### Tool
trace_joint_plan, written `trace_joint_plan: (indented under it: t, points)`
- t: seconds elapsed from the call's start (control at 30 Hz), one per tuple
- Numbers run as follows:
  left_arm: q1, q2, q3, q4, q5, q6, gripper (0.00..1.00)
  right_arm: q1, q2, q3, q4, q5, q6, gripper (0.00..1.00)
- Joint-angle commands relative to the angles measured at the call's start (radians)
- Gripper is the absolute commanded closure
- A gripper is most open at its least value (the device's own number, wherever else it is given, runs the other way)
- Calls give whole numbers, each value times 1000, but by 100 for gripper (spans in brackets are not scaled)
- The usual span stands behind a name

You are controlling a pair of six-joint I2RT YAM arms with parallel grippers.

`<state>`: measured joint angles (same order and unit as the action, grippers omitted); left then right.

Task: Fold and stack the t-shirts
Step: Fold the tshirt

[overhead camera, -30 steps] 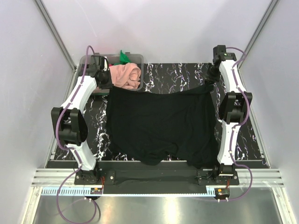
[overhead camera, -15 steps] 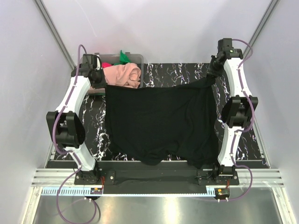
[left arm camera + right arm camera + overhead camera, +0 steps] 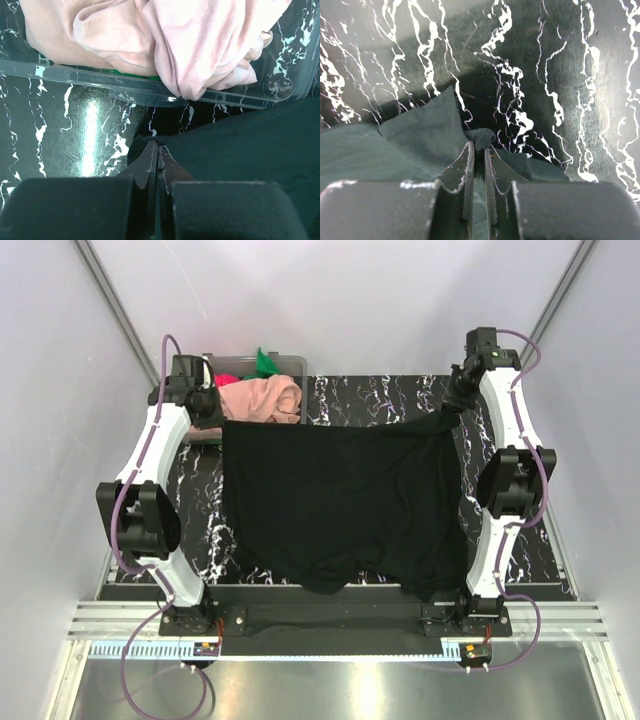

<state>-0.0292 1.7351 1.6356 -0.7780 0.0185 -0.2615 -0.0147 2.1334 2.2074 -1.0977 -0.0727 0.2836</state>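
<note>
Black t-shirt (image 3: pixel 345 505) held spread (far edge taut); left fingers (image 3: pixel 154 156), right fingers (image 3: pixel 469 158) each clamp 1 corner.

I am drawing my left gripper (image 3: pixel 216 423) and right gripper (image 3: pixel 456 410) apart toward the far corners of the table (image 3: pixel 370 393), stretching the black t-shirt (image 3: pixel 340 500) taut along its far hem.

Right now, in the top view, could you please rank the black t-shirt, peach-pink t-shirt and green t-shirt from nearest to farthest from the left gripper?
1. Black t-shirt: corner pinched in the left gripper.
2. Peach-pink t-shirt: just beyond, in the clear tub.
3. Green t-shirt: tub's far side.
</note>
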Motion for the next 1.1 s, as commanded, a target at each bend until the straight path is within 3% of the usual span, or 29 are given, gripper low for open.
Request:
trace_joint_plan:
  t: [0.0,0.37,0.67,1.07]
  points:
    - [3,-40,0,-7,0,13,100,2,-115,-41,32,-19,-12,100]
    - [3,-11,1,-101,-52,13,100,2,-247,-153,55,-25,-8,100]
    - [0,7,33,-205,12,15,100,5,-300,-267,55,-15,2,100]
    - [-21,-88,-72,-219,21,5,100,9,-359,-382,61,-19,11,100]
